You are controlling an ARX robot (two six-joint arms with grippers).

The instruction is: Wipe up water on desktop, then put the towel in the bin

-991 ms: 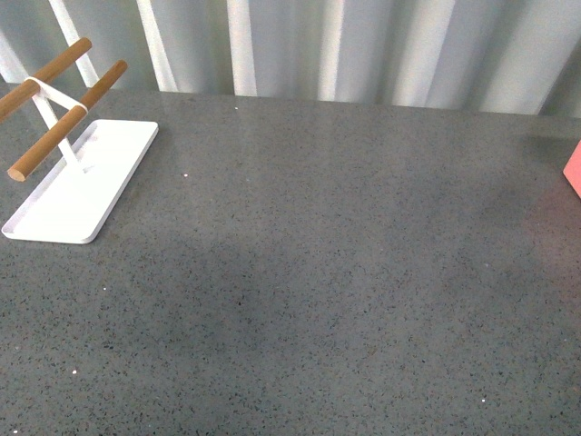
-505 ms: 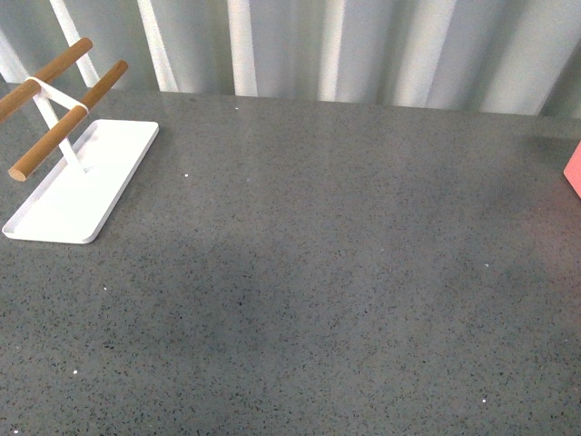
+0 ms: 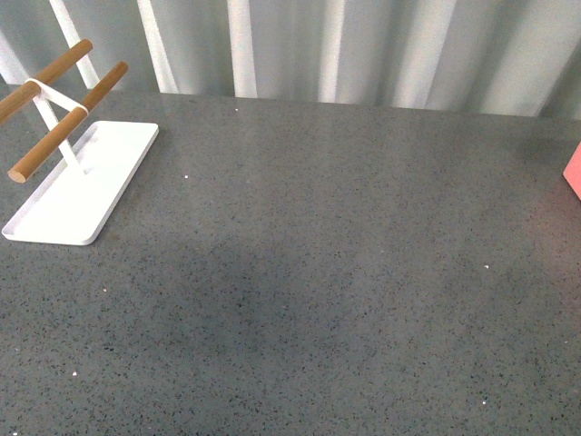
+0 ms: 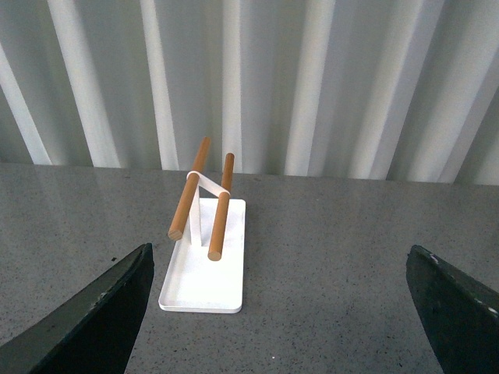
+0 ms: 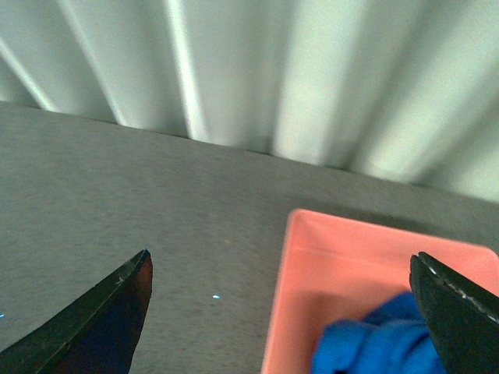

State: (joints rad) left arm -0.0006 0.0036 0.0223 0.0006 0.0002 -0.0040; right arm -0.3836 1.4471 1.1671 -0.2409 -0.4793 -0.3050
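- Desktop [image 3: 345, 272]: speckled stone look, smooth with a faint sheen.
- Towel [image 5: 378, 343]: soft blue cloth.
- Bin [image 5: 335, 257]: smooth pink plastic.
- Rack rods [image 4: 221, 206]: bare wood.

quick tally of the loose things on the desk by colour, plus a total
white: 1, flat white rectangular tray base carrying the rack
brown: 2, round wooden rails on that rack
pink: 1, pink plastic bin
blue: 1, bright royal-blue soft cloth towel lying in the bin
total: 5, all on the dark grey speckled desktop
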